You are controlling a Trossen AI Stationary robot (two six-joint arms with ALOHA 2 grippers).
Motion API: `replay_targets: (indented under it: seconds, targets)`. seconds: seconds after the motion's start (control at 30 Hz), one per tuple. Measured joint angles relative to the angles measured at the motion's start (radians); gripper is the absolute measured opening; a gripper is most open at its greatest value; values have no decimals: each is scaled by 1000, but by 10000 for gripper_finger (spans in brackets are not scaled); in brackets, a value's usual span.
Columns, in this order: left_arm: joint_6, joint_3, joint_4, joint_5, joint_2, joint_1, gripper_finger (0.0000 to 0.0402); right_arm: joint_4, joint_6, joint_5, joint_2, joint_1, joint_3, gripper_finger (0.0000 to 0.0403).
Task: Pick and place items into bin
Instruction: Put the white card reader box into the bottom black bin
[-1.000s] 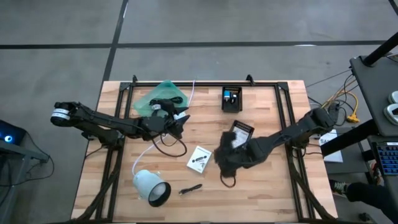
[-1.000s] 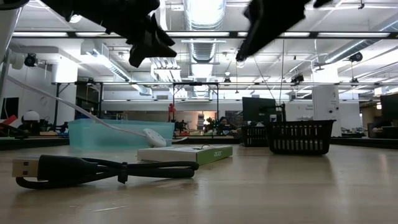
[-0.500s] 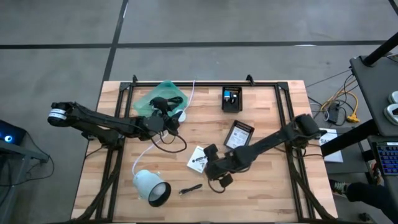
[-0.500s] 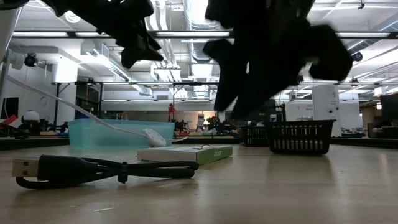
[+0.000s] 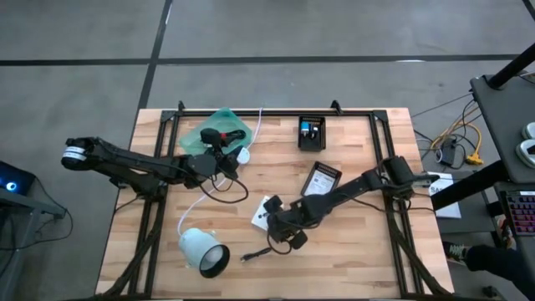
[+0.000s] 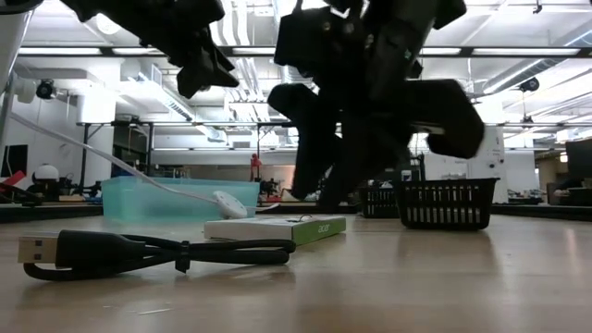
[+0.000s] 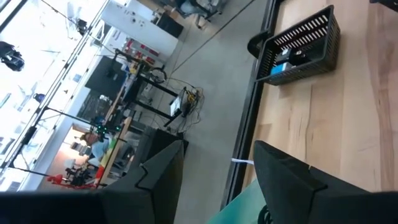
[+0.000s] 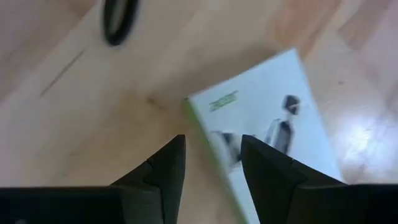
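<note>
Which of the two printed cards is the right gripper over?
The white card near the table's middle; the right gripper hangs at its edge. The other card lies apart, beside the arm.

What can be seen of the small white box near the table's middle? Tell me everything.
The white box is flat and rectangular, like printed cardboard, with a green edge and dark product pictures on its face. It lies flat on the wooden table, askew to its edges. The right claw, fingers apart, hovers just above it; contact cannot be told.
</note>
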Motion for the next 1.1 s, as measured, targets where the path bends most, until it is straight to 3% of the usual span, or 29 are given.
replay_targets:
  seconds: [0.17, 0.33, 0.77, 1.1]
  targets:
    - [0, -21, 2, 0, 2, 0, 178, 13, -19, -11, 1, -29, 0, 126]
    - [-1, -60, 1, 0, -1, 0, 178, 14, -61, -107, 20, -53, -2, 114]
    - [-1, -70, 2, 0, -5, 0, 178, 36, -147, -103, 96, -59, 4, 82]
    - [1, -69, 2, 0, -6, 0, 178, -48, -122, -98, 39, -61, -4, 13]
